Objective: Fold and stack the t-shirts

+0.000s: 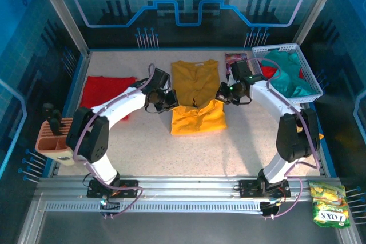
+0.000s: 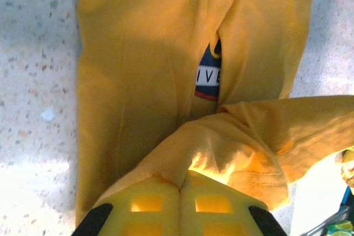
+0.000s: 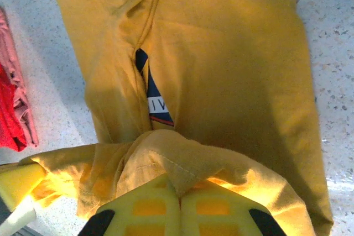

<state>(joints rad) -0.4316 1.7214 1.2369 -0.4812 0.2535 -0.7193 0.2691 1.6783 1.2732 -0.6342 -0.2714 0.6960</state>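
The yellow shirt (image 1: 197, 81) lies mid-table (image 1: 114, 141), its hem lifted. Your left gripper (image 2: 180, 194) and right gripper (image 3: 181, 192) are each clamped on that hem. Carry both corners over level and together, so the fold lands square.

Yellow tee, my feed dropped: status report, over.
Left end effector and right end effector shut on yellow tee hem. Hem held over its middle. Nothing in the way.
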